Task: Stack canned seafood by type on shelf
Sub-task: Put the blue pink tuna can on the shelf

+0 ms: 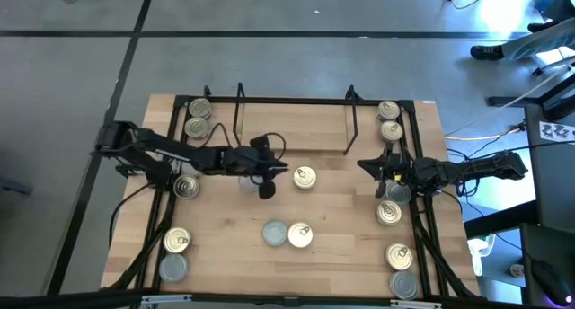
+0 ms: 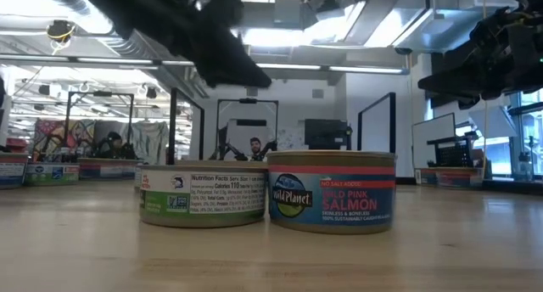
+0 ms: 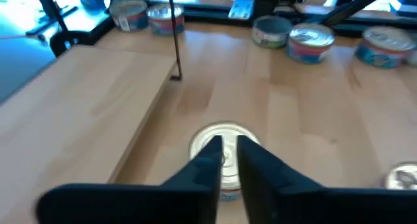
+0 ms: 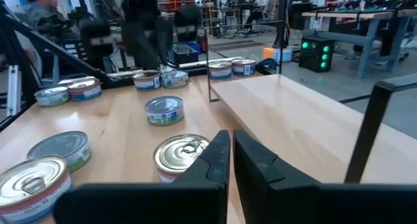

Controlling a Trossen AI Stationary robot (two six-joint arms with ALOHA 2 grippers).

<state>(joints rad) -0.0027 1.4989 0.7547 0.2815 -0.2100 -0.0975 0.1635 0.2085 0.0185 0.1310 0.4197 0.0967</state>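
The shelf (image 1: pixel 296 120), a light board in a black wire frame, stands at the table's far middle. The canned seafood is spread over the table. One gold-lidded tin (image 1: pixel 305 177) rests on its base in front of the shelf, and two tins (image 1: pixel 287 234) sit side by side nearer the front edge. My left gripper (image 1: pixel 284 172) hovers just left of the gold-lidded tin (image 3: pixel 225 129), open by a narrow gap with nothing between its fingers. My right gripper (image 1: pixel 382 170) waits shut near the right edge, holding nothing.
Tins line both side edges: several at the left (image 1: pixel 187 186) and several at the right (image 1: pixel 388 212). The shelf's upright wire loops (image 1: pixel 238 111) rise at its two ends. In the low view a green-label tin (image 2: pixel 204 194) and a salmon tin (image 2: pixel 333 190) stand close by.
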